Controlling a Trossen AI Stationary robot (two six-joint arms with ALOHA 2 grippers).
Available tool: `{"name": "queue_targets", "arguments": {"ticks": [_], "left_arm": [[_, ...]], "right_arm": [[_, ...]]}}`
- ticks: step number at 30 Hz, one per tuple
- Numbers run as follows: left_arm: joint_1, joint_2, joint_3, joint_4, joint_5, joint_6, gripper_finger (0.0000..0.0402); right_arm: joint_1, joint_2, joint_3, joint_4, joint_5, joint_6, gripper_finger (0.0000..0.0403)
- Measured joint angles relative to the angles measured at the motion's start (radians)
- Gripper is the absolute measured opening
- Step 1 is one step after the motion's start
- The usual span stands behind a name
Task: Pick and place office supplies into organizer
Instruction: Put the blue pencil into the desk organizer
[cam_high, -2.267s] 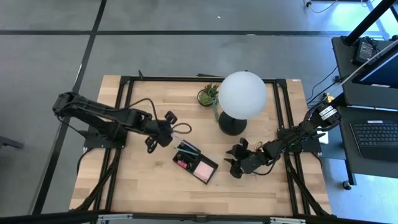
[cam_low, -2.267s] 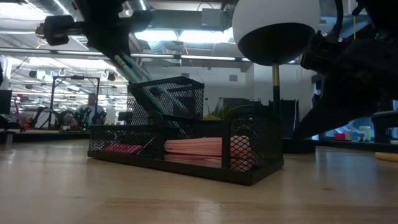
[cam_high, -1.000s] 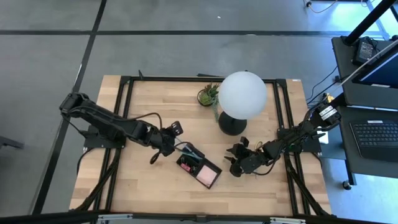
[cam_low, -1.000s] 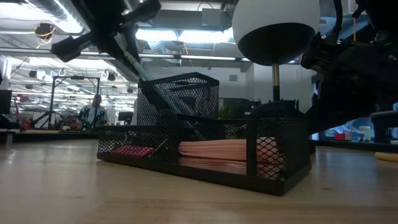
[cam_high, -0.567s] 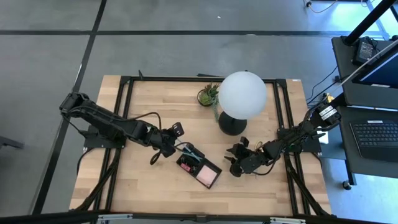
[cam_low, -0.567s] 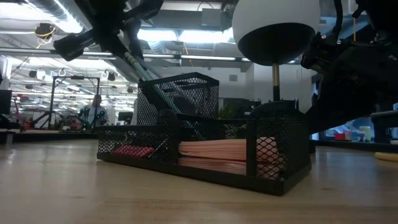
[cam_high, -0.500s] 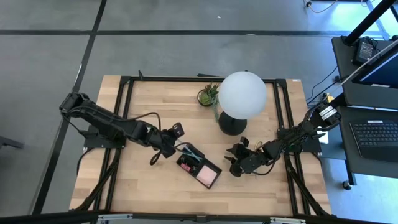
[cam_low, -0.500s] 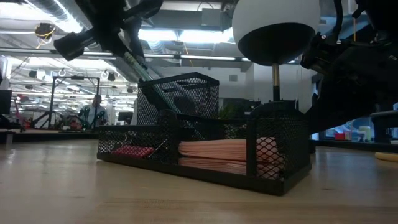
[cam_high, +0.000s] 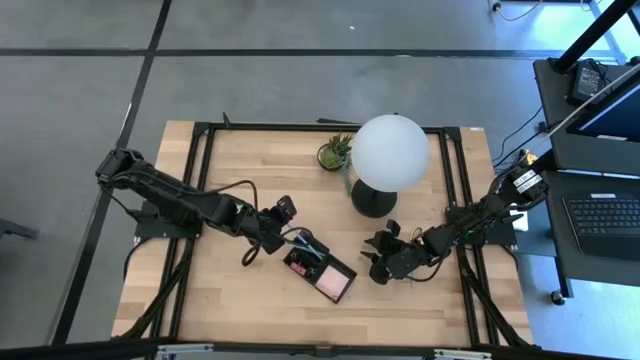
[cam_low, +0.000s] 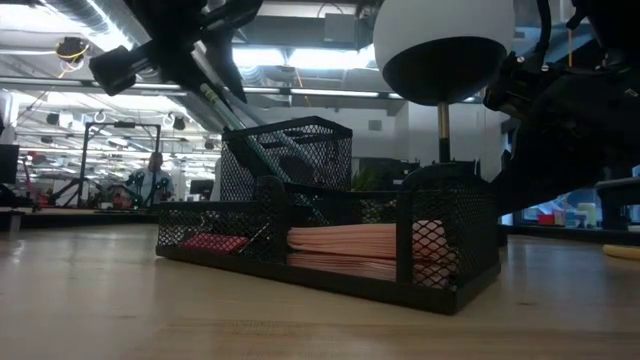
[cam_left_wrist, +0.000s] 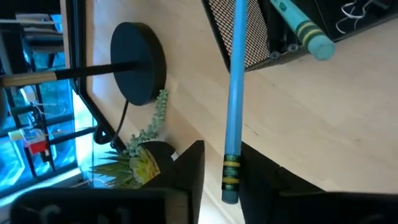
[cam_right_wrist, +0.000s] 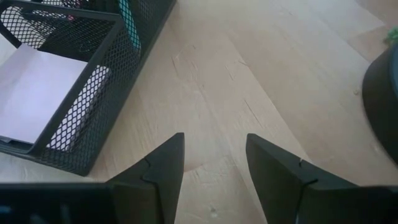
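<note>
Two end effectors in play, only one at work. Left end effector (cam_high: 283, 226) poised just beside the organizer (cam_high: 320, 263), at its upper-left corner in the high view, fingers opening around a pale-green pencil (cam_left_wrist: 234, 99) near its banded end. Pencil leaning, far tip already down inside the tall mesh cup at the rear of the organizer (cam_low: 300, 235), alongside a second pencil (cam_left_wrist: 300, 27) resting there. Pink sticky-note pad (cam_high: 335, 283) lying flat in the big compartment, something pink and small in the low compartment beside it. Right end effector (cam_right_wrist: 211, 165) parked low over the tabletop (cam_high: 230, 300) just right of the organizer, fingers spread apart, nothing between them.

Likely at the release. Main risks, as a guess: letting go while the pencil leans this steeply, so that it tips out over the rim; pressing further along the shaft and levering the light mesh organizer sideways or up on one edge; snagging the cup on withdrawal. Lamp (cam_high: 388, 152) and potted plant (cam_high: 335, 153) near enough behind for a toppled pencil to roll against.
</note>
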Motion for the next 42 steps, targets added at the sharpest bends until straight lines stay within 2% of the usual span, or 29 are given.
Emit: {"name": "queue_targets", "arguments": {"ticks": [4, 9, 20, 23, 25, 27, 30, 33, 36, 39, 42], "left_arm": [[-0.001, 0.000, 0.000, -0.002, -0.012, -0.042, 0.0091], [-0.014, 0.000, 0.000, -0.004, -0.103, -0.057, 0.0100], [-0.057, 0.000, 0.000, -0.004, -0.105, -0.047, 0.0078], [-0.060, 0.000, 0.000, -0.032, -0.149, -0.118, 0.0073], [-0.052, 0.000, 0.000, -0.064, -0.196, -0.232, 0.0069], [-0.033, -0.005, 0.000, -0.102, -0.193, -0.379, 0.0066], [0.011, -0.045, 0.000, -0.150, -0.069, -0.555, 0.0060], [0.061, -0.132, -0.008, -0.161, 0.095, -0.636, 0.0055], [0.112, -0.233, -0.027, -0.136, 0.194, -0.695, 0.0048], [0.162, -0.344, -0.100, -0.028, 0.304, -0.745, 0.0045], [0.202, -0.445, -0.241, 0.174, 0.428, -0.778, 0.0050]], "right_arm": [[0.000, 0.000, 0.000, 0.000, 0.000, 0.000, 0.0174], [0.000, 0.000, 0.000, 0.000, 0.000, 0.004, 0.0174], [0.000, 0.000, 0.000, 0.000, 0.000, 0.004, 0.0174], [0.000, 0.000, 0.000, 0.000, 0.000, 0.007, 0.0174], [0.000, 0.000, 0.000, 0.000, 0.000, 0.008, 0.0174], [0.000, 0.000, 0.000, 0.000, 0.000, 0.008, 0.0174], [0.000, 0.000, 0.000, 0.000, 0.000, 0.008, 0.0174], [0.000, 0.000, 0.000, 0.000, 0.000, 0.007, 0.0174], [0.000, 0.000, 0.000, -0.002, 0.000, 0.008, 0.0174], [0.001, 0.000, 0.000, -0.003, 0.000, 0.008, 0.0174], [0.001, 0.000, 0.000, -0.004, 0.000, 0.008, 0.0174]]}}
